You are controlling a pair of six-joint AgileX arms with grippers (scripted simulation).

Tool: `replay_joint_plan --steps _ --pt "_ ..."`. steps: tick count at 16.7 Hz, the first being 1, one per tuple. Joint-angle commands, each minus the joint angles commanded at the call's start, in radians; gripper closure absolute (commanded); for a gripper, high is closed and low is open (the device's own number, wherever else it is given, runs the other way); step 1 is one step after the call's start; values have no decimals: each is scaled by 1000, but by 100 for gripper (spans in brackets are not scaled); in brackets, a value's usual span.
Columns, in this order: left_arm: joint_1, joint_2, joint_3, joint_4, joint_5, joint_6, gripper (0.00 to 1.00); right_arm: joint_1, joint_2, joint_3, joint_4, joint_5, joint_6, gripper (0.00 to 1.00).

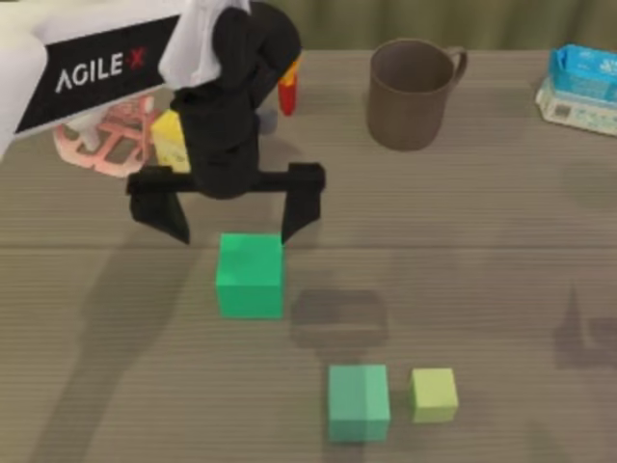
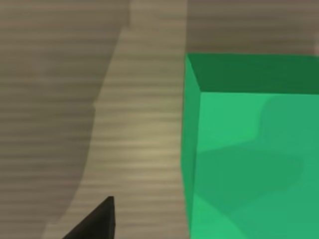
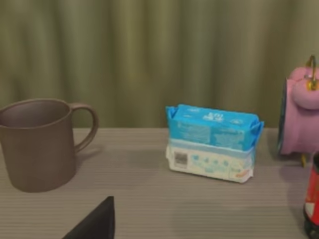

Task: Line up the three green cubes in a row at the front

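Observation:
The larger bright green cube [image 1: 250, 275] sits left of the table's middle and fills much of the left wrist view [image 2: 249, 149]. My left gripper [image 1: 231, 220] hangs open just behind and above it, its fingers spread wider than the cube and holding nothing. One black fingertip [image 2: 97, 224] shows beside the cube. At the front, the mid-sized teal-green cube [image 1: 359, 402] and the small pale yellow-green cube [image 1: 434, 394] stand side by side, a small gap between them. My right arm is outside the top view; one fingertip [image 3: 99, 224] of its gripper shows over bare table, holding nothing.
A brown mug [image 1: 410, 92] stands at the back centre and a blue-and-white packet [image 1: 581, 87] at the back right. A yellow patterned cube [image 1: 172, 140] and a pink rack-like object [image 1: 101, 140] lie behind my left arm. A pink alarm clock [image 3: 301, 114] stands beside the packet.

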Motion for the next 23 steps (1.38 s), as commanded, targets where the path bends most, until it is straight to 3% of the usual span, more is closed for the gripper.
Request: replay_joint_plan --steps 9,16,21,23 --pt "-4 31 13 4 0 -5 0 -11 -21 -13 20 -11 -9 0" --pt "-5 132 -138 263 1 -4 0 -11 -21 -13 20 -11 -9 0" --pt "-6 144 -154 286 1 -4 0 -11 -21 -13 20 -11 -9 0" --pt "-6 144 -154 286 1 -4 15 -11 -21 -13 20 -11 -9 0"
